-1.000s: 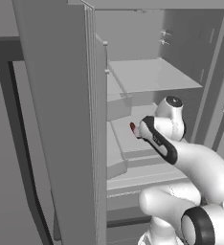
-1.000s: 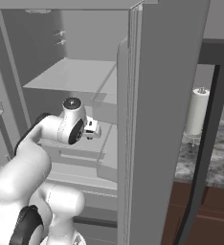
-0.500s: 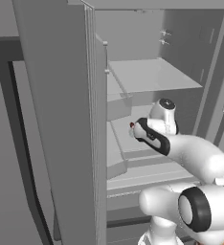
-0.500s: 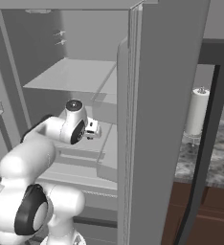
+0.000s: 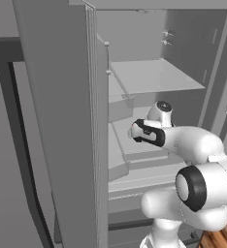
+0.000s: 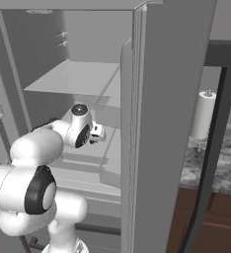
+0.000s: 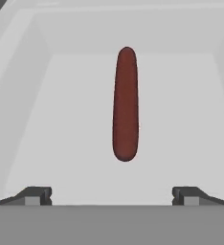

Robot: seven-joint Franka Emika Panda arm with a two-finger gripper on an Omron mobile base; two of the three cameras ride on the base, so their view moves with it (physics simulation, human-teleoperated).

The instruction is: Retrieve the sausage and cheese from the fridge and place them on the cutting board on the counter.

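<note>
Left base view: arm reaches into the open fridge [image 5: 62, 121]. Right base view: counter [image 6: 206, 165] lies beyond the door. Hand view: gripper [image 7: 111, 196] spread wide, sausage [image 7: 126, 103] lying lengthwise ahead inside the fridge, untouched. Approach step; next, advance and close.

No text, label, brand, number or sign can be read anywhere.

You see the fingers [image 7: 33, 195] only as two tips; the fridge [image 5: 62, 121] door hides its left shelves.
</note>
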